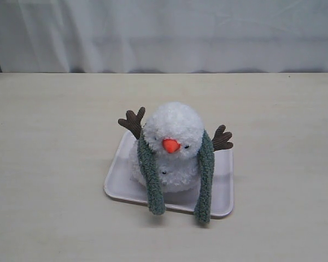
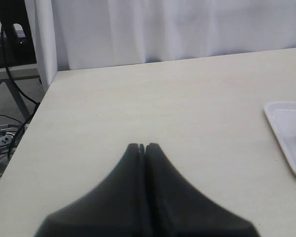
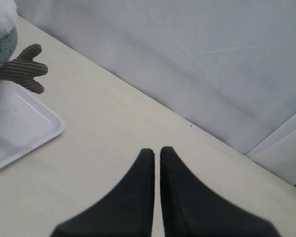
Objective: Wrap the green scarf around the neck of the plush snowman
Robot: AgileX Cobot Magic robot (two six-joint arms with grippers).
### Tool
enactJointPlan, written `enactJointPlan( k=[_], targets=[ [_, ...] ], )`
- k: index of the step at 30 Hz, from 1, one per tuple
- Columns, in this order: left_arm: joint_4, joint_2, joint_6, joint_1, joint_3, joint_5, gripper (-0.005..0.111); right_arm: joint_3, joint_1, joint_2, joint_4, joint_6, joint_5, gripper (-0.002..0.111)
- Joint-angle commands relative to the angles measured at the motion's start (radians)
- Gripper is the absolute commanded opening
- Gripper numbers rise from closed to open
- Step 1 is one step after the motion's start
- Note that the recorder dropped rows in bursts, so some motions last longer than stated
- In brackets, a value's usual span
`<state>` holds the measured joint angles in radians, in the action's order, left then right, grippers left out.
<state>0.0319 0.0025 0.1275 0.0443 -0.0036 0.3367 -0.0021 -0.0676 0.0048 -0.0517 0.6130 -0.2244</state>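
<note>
Left fingers and right fingers pressed together, empty; green scarf drapes plush snowman, apparently behind its neck.

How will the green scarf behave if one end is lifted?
The green scarf probably flops: its ends hang limp down the plush snowman. Its fuzzy knit likely grips well. Pulling one end might drag it off the neck.

You have one plush snowman, one green scarf and one white tray, all on one surface. On the snowman you can count two brown twig arms and one orange nose. The scarf shows you two ends. You also see two grippers, the left gripper and the right gripper, each with two black fingers.
</note>
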Motion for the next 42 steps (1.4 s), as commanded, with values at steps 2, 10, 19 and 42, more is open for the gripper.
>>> enactJointPlan(
  k=[2,10,19,42],
  targets=[
    [0.005,-0.003,0.001,-0.005,0.004,-0.014,0.0,0.002,0.006,-0.005,0.004,-0.007,0.011,0.004],
    [0.005,-0.003,0.001,-0.005,0.004,-0.014,0.0,0.002,0.006,-0.005,0.004,-0.007,0.011,0.004],
    [0.005,-0.003,0.001,-0.005,0.004,-0.014,0.0,0.002,0.006,-0.005,0.004,-0.007,-0.013,0.004],
    [0.007,-0.003,0.001,-0.005,0.004,-0.014,0.0,0.002,0.006,-0.005,0.025,-0.555,-0.076,0.004]
  ],
)
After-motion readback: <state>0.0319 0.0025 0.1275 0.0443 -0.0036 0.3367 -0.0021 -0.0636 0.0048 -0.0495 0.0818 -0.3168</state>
